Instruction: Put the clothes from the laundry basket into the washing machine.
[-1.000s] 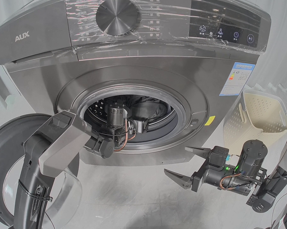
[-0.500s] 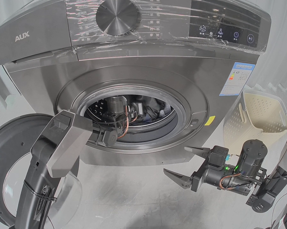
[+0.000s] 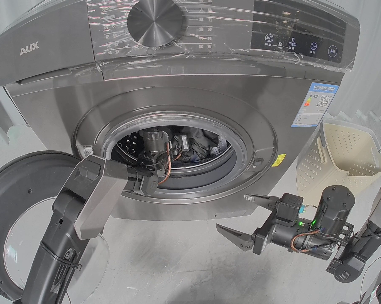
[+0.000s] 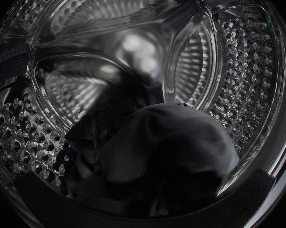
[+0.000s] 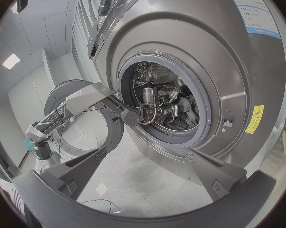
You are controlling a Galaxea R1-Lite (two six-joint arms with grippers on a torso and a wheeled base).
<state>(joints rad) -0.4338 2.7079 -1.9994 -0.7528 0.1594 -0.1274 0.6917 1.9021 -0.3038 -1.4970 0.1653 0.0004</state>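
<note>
The left gripper (image 3: 189, 144) has pushed deeper into the drum (image 4: 244, 64), with the dark clothes (image 4: 162, 149) bundled just ahead of it. I cannot tell whether it grips them. This load looks nearly delivered. The right gripper (image 3: 232, 212) stays spread wide, the basket (image 3: 351, 148) behind it.

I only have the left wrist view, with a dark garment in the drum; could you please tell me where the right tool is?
Observer: The right tool hangs open and empty before the washing machine, below its door opening.
Operator: Thanks. Does the laundry basket hold anything more?
Observer: The laundry basket stands right of the machine; the part of its inside that I can see looks empty.
Operator: And the door?
Observer: The door is swung wide open on the machine's left.
</note>
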